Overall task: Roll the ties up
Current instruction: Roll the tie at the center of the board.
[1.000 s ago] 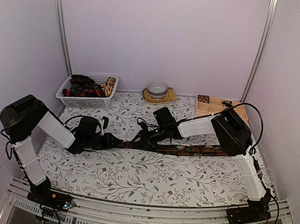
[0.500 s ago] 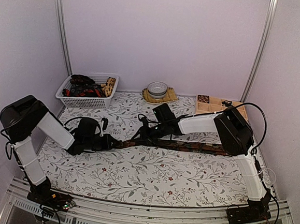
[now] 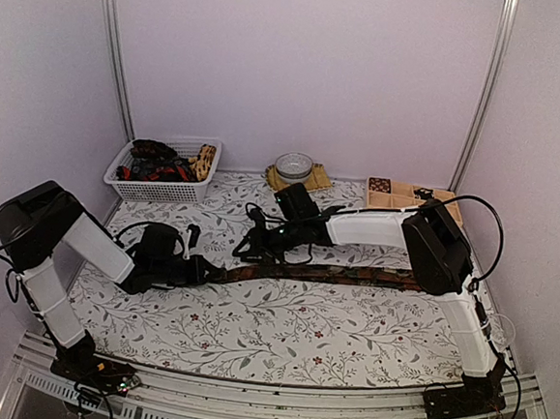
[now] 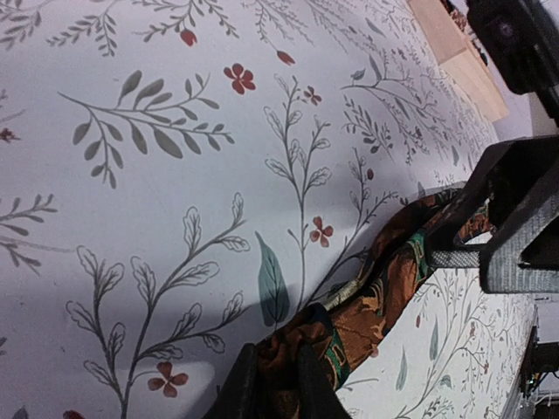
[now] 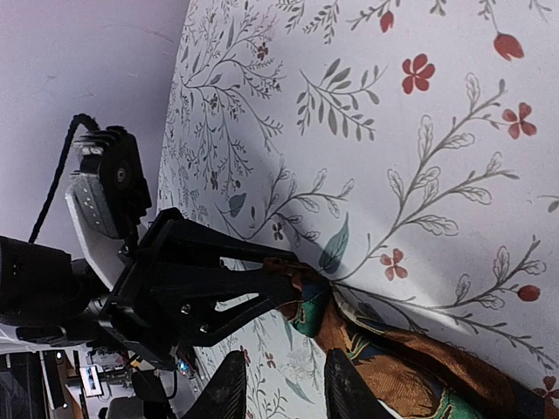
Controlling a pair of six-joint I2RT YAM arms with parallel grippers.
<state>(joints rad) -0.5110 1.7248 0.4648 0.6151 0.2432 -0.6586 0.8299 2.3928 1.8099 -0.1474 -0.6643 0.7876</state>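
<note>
One tie (image 3: pixel 352 276) lies stretched on the floral table (image 3: pixel 280 331), in front of the white basket (image 3: pixel 165 191) and running off to the right of it. Its end nearest the basket is pinched in the left gripper (image 4: pixel 276 375), whose fingers press together on the brown, green-flecked cloth. The right gripper (image 5: pixel 286 371) hangs over the tie a little farther from the basket, close to the left one. Its fingers are spread apart, one of them above the cloth, and we cannot tell whether either touches it.

More ties (image 3: pixel 155 166) are heaped inside the basket, dark with red, and a tan-patterned one (image 3: pixel 204 160) stands at its right end. To the right of the basket, along the back wall, a bowl (image 3: pixel 293 164) sits on a tan mat (image 3: pixel 313 182). Farther right again a wooden tray (image 3: pixel 402 202) with compartments fills the corner, with the right arm's white forearm crossing just in front of it.

From above, the right gripper and its cables cover the stretch of tie beside the left gripper, and the end farthest from the basket is lost beside the right arm's dark elbow. What sits in the tray's cells is too small for us to make out — one looks dark and patterned. Both wrist views cut the tie off at the frame edge.
</note>
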